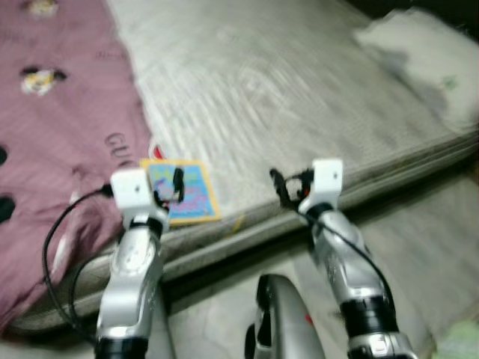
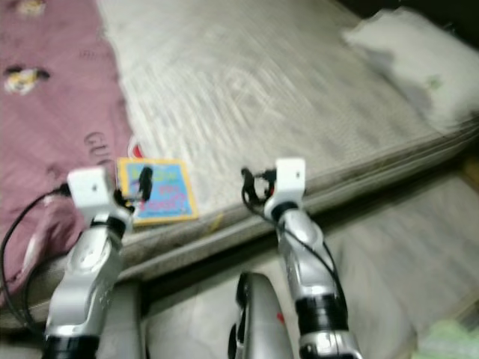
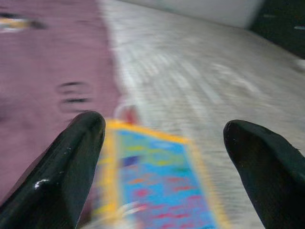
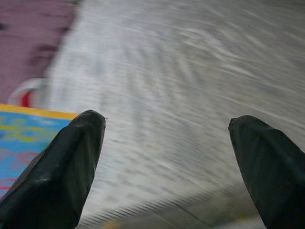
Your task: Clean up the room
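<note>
Left gripper (image 3: 162, 152), fingers spread apart, hovers just above the colourful book (image 1: 187, 191) lying at the mattress (image 1: 299, 97) edge.

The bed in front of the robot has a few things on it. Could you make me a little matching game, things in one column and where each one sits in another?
Things:
1. colourful book
2. pink blanket
3. white pillow
4. right tool

Places:
A. far right corner of the mattress
B. spread over the left side
C. near edge, just ahead of the left tool
D. open, over the mattress edge

Pairs: 1-C, 2-B, 3-A, 4-D
</note>
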You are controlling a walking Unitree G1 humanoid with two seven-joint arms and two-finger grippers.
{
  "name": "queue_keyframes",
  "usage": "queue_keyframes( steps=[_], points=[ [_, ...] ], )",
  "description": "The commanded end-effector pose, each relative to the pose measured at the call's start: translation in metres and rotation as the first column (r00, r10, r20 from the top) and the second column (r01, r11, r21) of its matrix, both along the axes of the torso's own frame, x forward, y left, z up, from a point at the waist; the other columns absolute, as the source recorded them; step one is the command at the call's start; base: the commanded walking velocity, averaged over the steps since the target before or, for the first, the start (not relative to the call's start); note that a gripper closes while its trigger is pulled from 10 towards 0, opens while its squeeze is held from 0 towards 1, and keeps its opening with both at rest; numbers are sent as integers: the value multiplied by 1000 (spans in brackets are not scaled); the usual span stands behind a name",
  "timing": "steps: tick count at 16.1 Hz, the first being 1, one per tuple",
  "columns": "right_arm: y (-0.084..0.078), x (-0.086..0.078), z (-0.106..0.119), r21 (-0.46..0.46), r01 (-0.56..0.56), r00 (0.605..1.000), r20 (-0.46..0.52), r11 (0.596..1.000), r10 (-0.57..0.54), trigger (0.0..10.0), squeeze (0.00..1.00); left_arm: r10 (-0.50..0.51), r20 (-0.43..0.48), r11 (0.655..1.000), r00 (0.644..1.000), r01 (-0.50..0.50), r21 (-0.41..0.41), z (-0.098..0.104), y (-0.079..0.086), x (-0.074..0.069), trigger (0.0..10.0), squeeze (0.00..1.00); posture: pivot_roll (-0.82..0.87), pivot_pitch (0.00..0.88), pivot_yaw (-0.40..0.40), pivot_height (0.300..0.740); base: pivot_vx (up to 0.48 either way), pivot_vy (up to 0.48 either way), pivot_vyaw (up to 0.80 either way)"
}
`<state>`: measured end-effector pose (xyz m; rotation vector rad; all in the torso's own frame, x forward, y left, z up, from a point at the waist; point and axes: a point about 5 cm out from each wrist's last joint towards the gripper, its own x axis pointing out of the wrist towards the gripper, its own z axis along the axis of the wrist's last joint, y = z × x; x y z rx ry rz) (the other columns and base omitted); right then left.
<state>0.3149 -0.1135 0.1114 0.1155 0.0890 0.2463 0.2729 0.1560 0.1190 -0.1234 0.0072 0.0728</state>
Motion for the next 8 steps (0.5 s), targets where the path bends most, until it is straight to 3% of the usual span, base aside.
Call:
queue_keyframes(
  steps=[1,5,8],
  points=[
    [6,-2,-2,4,-24,1000,-7,1000,24,10000,0,27,-29,1000,999,-26,7,-6,6,-3,10000,0,101,83,-76,544,0,0,0],
    [1,-3,-4,-7,-6,1000,-13,1000,6,10000,0,67,-52,998,996,-66,18,-8,8,-1,10000,0,90,80,-74,519,0,0,0],
    [-6,-4,-4,-21,14,1000,-18,1000,-15,10000,0,67,-165,998,984,-68,-2,-24,15,3,10000,0,84,79,-72,519,0,0,0]
  ],
)
